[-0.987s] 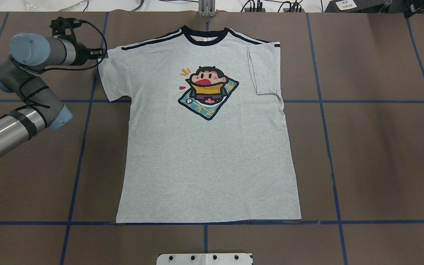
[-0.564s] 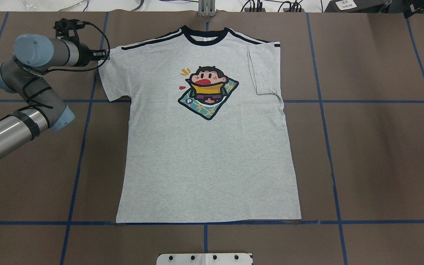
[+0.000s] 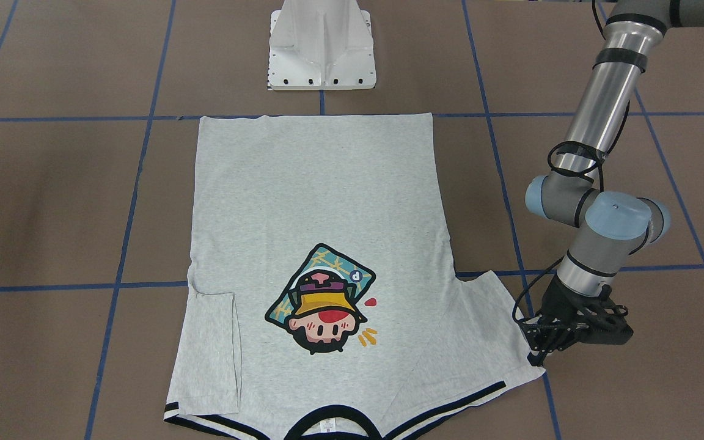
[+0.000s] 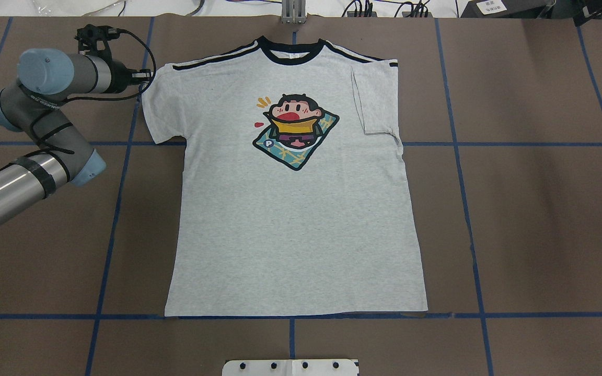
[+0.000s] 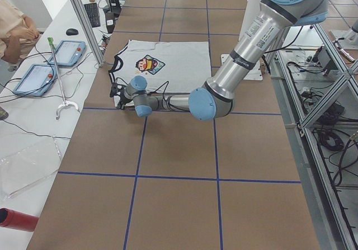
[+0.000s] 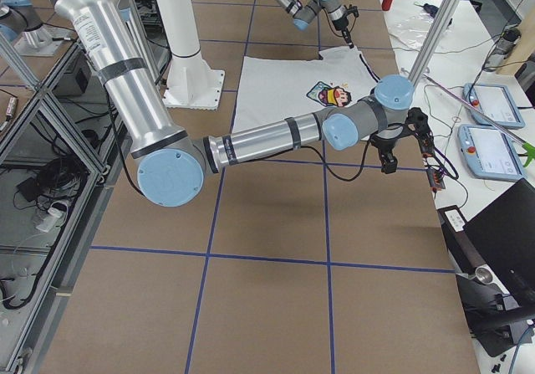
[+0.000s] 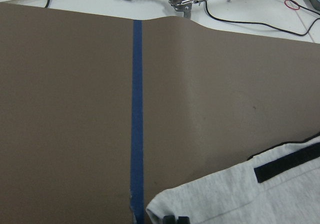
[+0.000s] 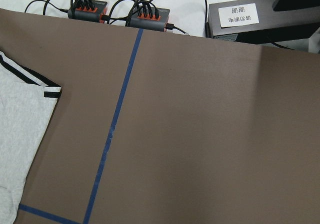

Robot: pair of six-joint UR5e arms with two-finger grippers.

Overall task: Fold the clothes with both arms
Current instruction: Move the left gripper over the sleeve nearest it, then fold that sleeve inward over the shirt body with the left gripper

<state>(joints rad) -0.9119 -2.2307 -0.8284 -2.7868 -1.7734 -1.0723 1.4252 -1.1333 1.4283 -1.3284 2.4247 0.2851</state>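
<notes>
left tool (image 3: 538, 354) sits low at the t-shirt (image 3: 315, 201) sleeve edge on the counter (image 3: 52, 201), can't tell its grip; right tool (image 6: 388, 161) hangs over the counter beside the shirt, wide open.

Left gripper (image 3: 536, 354) stood at the sleeve corner of the T-shirt (image 4: 290, 219); its jaw gap could not be judged, the wrist camera catching only its fingertips (image 7: 171, 219) at the bottom edge. Right gripper (image 6: 393, 156) appeared clearly only in the right side view, wide open. The front-facing view cut off the collar (image 3: 332, 414). The folded sleeve (image 4: 377, 99) covered the cloth beneath. Pedestal base (image 4: 290, 367) was cropped overhead.
</notes>
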